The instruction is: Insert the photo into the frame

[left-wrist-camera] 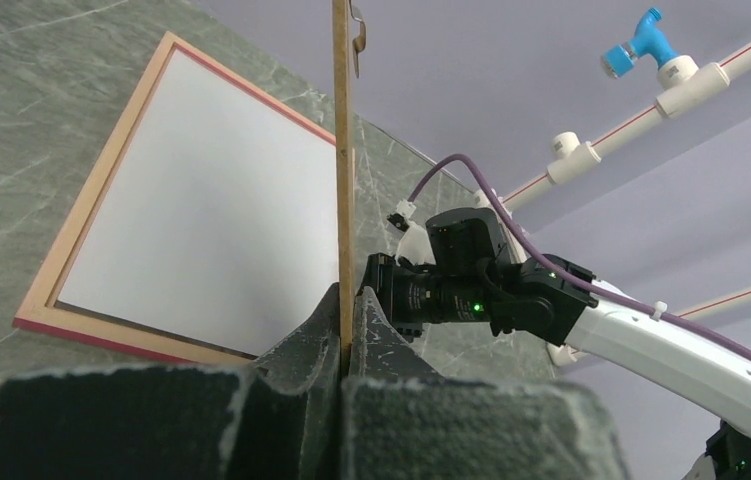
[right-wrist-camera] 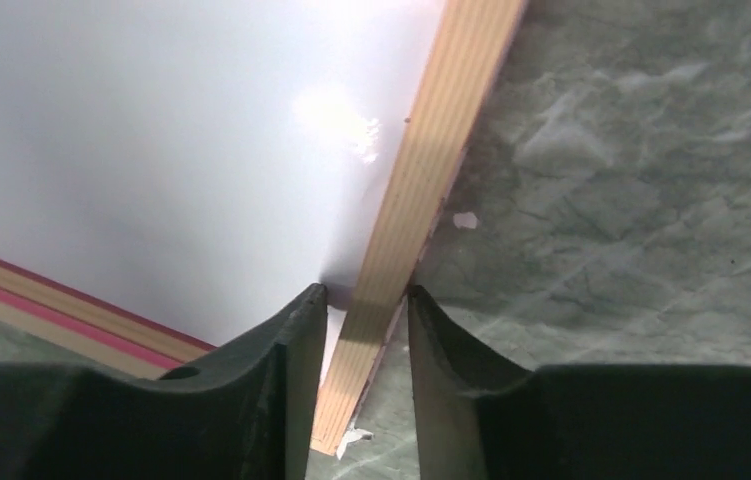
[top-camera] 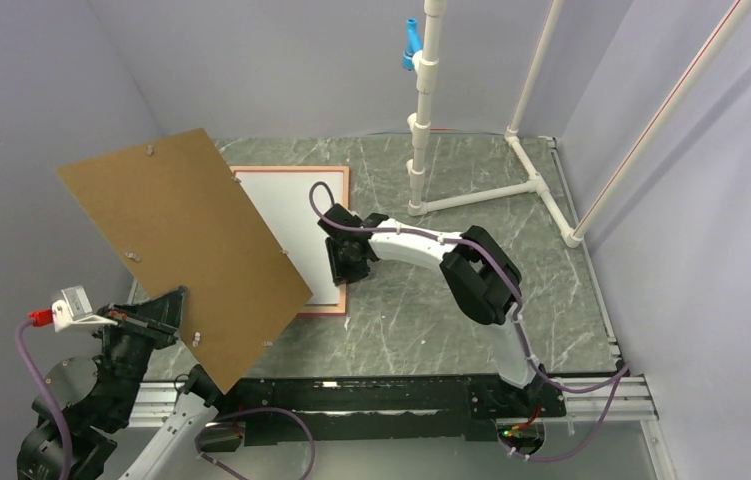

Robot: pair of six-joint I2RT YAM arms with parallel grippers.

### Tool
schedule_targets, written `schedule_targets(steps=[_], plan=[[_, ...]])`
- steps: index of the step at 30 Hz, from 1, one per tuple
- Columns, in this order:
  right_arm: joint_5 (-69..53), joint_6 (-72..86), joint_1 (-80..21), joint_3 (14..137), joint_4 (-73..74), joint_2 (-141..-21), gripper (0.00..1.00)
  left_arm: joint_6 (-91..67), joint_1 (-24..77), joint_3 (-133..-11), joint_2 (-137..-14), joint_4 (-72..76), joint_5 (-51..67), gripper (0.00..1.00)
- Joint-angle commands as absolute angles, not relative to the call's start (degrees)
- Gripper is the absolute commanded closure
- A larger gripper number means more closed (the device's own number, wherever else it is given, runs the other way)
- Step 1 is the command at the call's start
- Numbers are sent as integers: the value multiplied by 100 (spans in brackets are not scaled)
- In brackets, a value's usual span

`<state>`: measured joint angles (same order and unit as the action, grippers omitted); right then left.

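Photo, white-backed print, likely light, floppy, lies in the salmon-edged rectangular frame. Right tool, ajar, straddles its stiff rail; left tool clamps brown board.

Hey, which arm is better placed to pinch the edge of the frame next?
Right. The right gripper has its fingers either side of the frame edge, while the left gripper is shut on the raised backing board, off the table.

readable text: none; labels or brands: none; numbers or signs: none; all three views
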<state>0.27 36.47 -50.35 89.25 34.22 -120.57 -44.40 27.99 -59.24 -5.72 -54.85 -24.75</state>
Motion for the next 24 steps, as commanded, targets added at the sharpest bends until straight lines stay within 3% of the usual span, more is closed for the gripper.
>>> schedule_targets(steps=[1, 9, 24], plan=[[489, 3727, -5130, 9140, 3695, -12184, 68, -4478, 2807, -5961, -604, -4903, -2601, 100], [795, 3841, -5108, 8326, 3779, -11569, 100, -4559, 2808, -5796, -730, -4835, -2478, 100], [1002, 4226, -5102, 6573, 4025, -9920, 100, -4593, 2811, -5622, -1062, -4672, -1980, 100]])
